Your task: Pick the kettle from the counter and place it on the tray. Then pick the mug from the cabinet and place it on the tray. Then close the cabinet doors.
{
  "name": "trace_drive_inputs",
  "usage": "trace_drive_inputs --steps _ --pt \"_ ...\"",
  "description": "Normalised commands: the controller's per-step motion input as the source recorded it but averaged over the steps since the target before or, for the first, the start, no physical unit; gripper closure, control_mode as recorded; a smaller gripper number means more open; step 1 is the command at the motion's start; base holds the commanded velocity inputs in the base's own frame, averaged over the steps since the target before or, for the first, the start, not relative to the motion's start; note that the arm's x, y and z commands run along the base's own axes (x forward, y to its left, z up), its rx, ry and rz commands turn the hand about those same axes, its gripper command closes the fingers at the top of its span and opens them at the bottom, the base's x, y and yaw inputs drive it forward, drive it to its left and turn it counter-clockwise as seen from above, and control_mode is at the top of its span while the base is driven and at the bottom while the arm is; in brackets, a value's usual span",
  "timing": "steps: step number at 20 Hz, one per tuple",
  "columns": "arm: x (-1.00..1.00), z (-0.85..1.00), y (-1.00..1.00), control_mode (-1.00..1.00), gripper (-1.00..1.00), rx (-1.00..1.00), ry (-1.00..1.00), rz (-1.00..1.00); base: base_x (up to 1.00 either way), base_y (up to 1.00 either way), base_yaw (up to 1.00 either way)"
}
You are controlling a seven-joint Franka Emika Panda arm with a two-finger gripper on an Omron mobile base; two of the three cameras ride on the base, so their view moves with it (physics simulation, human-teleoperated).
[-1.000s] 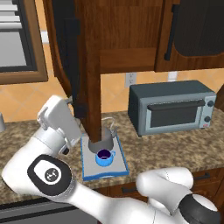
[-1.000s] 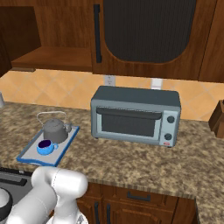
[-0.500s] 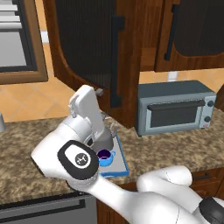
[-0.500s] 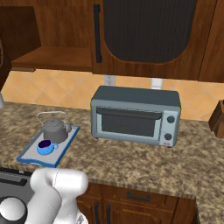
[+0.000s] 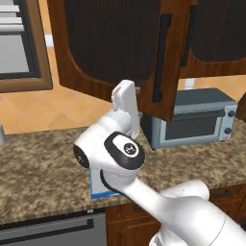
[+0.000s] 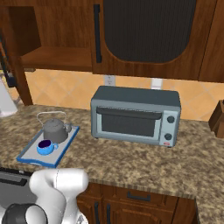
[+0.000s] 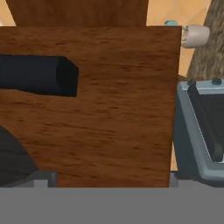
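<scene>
The dark grey kettle and the small blue mug both stand on the blue-rimmed tray on the granite counter. A corner of the tray peeks out from behind my arm. The cabinet's left door hangs part-way open, its black bar handle facing me. My gripper is raised against that door's lower edge, and its fingers are hidden. In the hand view the door's wood and handle are very close. The right door is shut. The wooden shelf is still exposed.
A grey toaster oven stands on the counter right of the tray and just under the swinging door. A knife block sits at the far right. A dishwasher front lies below the counter.
The left cabinet door has swung from edge-on round to the right, toward shut, with my arm rising and following behind it. Kettle, mug and tray have stayed put.
</scene>
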Motion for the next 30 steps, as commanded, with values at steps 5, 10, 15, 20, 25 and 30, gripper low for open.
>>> trace_drive_inputs --steps 5,10,15,20,25,30 --pt "0.44 0.11 -0.76 -1.0 -1.0 0.05 0.15 0.07 0.0 0.0 0.0" --pt "0.57 0.05 -0.69 -1.0 -1.0 0.04 0.18 0.13 0.0 0.0 0.0" --pt "0.61 0.0 -0.68 -1.0 -1.0 0.05 0.16 0.14 0.0 0.0 0.0" --pt "0.71 0.0 -0.57 -1.0 -1.0 0.04 0.2 0.14 0.0 0.0 0.0" --pt "0.7 0.0 -0.59 -1.0 -1.0 0.07 0.16 0.14 0.0 0.0 0.0" --pt "0.75 0.0 -0.43 -1.0 -1.0 0.05 0.19 0.12 0.0 0.0 0.0"
